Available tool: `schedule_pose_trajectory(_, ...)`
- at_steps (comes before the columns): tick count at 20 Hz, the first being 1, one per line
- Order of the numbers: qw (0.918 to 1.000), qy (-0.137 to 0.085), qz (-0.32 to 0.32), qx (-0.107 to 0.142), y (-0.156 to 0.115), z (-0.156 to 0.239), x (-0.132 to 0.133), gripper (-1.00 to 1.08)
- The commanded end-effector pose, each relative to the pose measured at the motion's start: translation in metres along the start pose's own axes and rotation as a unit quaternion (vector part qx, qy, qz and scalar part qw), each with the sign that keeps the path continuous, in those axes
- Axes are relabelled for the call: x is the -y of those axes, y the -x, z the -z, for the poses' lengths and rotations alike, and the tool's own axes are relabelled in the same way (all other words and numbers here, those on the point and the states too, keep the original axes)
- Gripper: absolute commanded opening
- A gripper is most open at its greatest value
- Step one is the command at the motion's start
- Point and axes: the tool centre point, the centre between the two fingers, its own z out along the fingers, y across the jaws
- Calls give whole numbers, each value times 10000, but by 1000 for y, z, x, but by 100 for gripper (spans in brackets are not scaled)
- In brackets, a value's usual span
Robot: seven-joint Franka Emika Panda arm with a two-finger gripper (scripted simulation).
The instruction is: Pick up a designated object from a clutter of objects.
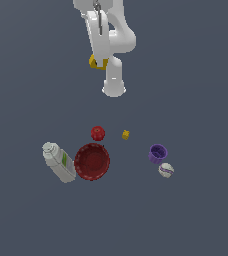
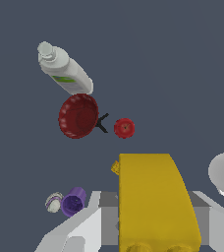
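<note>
Hand [image 1: 99, 62] is hanging high above the worktop [image 1: 196, 90], pinching the yellow chunky piece [image 1: 96, 63]. In the exterior view only a small part of that piece is showing; the white fingers and arm link are covering most of it. In the wrist view the piece [image 2: 151, 197] is filling the lower middle of the picture, cut off at the frame edge, its smooth outline readable even from so close. The grey finger pads [image 2: 106, 199] are pressing against its side; the fingertips themselves are showing in frame.

Below, the clutter is lying well apart from the hand. The white bottle [image 1: 58, 162] with green label is standing upright, just beside the red ribbed bowl [image 1: 92, 161]; whether they are touching is hard to tell. The small red ball [image 1: 98, 133] is sitting near the bowl's far rim. The tiny yellow-orange cube [image 1: 125, 134] is sitting alone, between the red ball and the purple cup [image 1: 157, 153]; in the wrist view the held piece is hiding most of it. The white-purple ball [image 1: 166, 170] is resting just beside the cup.
</note>
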Motion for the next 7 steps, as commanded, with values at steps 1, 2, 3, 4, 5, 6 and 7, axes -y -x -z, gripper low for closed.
schedule_pose_trajectory(1,10000,4,4,-3,-6,9,-3,-100)
schedule_pose_trajectory(2,10000,4,4,-3,-7,11,-4,-100)
schedule_pose_trajectory(3,10000,4,5,-5,-9,13,-4,-100)
schedule_pose_trajectory(4,10000,4,5,-5,-10,14,-4,-100)
schedule_pose_trajectory(5,10000,4,5,-5,-10,15,-4,-100)
schedule_pose_trajectory(6,10000,4,8,-7,-10,15,-4,-100)
schedule_pose_trajectory(7,10000,4,8,-7,-10,16,-4,-100)
